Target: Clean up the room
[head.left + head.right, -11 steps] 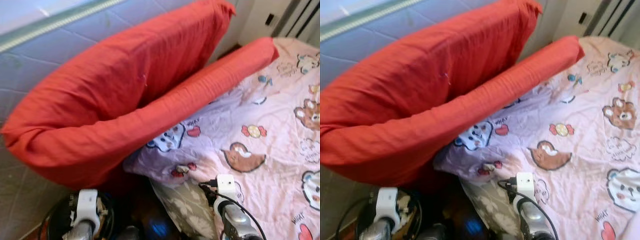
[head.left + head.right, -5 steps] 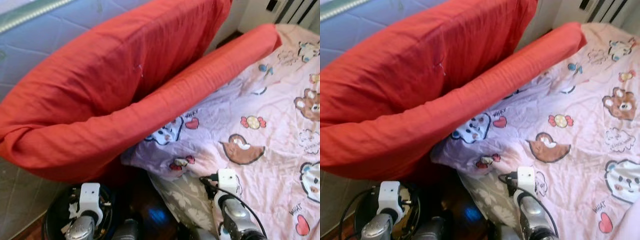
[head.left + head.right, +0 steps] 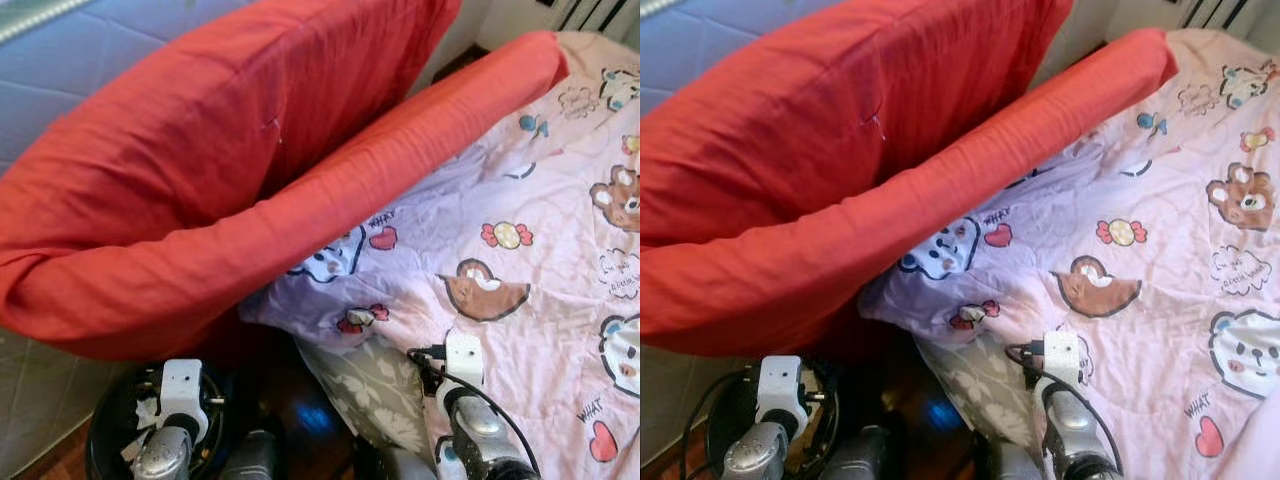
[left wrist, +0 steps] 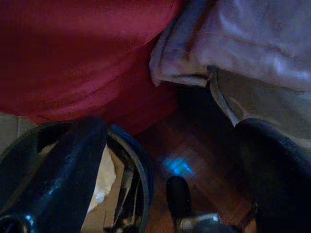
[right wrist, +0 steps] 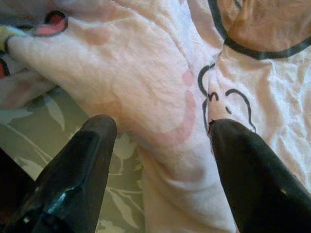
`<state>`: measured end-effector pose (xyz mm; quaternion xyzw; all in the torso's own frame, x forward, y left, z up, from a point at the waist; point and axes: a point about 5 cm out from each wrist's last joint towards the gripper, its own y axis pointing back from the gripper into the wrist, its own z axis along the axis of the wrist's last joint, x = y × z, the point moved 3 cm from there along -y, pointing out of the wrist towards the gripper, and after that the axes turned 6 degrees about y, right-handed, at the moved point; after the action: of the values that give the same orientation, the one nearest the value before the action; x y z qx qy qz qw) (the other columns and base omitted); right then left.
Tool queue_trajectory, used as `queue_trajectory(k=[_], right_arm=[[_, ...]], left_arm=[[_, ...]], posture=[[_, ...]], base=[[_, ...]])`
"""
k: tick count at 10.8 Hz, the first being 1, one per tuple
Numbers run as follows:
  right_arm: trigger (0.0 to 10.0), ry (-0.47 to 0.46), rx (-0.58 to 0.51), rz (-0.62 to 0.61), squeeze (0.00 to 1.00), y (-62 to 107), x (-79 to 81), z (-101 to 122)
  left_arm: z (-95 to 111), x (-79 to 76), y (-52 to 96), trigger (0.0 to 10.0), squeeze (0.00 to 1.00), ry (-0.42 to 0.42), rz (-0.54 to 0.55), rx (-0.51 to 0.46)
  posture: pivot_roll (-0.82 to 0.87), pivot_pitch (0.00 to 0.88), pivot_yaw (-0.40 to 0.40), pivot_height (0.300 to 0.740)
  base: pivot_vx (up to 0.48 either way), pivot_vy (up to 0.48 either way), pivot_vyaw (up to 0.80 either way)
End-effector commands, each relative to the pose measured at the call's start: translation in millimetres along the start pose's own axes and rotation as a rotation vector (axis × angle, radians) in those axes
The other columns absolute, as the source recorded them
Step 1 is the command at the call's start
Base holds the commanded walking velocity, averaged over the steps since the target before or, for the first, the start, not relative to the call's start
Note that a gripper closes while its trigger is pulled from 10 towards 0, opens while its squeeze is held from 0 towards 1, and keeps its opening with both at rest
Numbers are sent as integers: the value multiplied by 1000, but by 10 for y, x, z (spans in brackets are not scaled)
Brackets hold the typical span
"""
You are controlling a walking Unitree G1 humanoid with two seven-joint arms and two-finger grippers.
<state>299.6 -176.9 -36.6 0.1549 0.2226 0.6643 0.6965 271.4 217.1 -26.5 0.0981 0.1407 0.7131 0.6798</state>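
Observation:
One large red cushion, folded over on itself, leans against a quilted panel beside the bed. A pink blanket [image 3: 540,230] with cartoon bears covers the bed, and its edge hangs over a grey floral sheet [image 3: 370,390]. A black bin [image 3: 110,440] stands on the floor at the lower left with crumpled paper [image 4: 109,170] inside. My left gripper [image 4: 170,128] hangs open over the bin's rim [image 4: 141,165]. Open too, my right gripper [image 5: 163,125] hovers just above the blanket's edge [image 5: 160,97], holding nothing.
A blue quilted panel [image 3: 60,80] rises behind the cushion at the upper left. Dark wooden floor [image 4: 204,165] shows in the narrow gap between the bin and the bed. The lower part of the quilted panel shows left of the bin.
The whole picture has shifted a little as the camera moved closer and tipped down. Both arms stay low at the bottom edge, and nothing was grasped or let go.

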Motion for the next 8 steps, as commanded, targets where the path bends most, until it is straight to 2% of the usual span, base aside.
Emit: queue_trajectory(k=[1,5,8], right_arm=[[10000,-16,41,-4,0,48,4,-153],[10000,-11,-23,-50,0,52,-73,-75],[10000,32,-27,-143,0,118,-222,-171]], left_arm=[[-164,35,106,10000,0,7,12,45],[-195,67,143,10000,0,6,22,51],[-240,75,176,10000,0,5,27,63]], posture=[[234,371,-34,679],[233,371,-35,674],[231,373,-36,674]], base=[[0,0,0],[0,0,0],[0,0,0]])
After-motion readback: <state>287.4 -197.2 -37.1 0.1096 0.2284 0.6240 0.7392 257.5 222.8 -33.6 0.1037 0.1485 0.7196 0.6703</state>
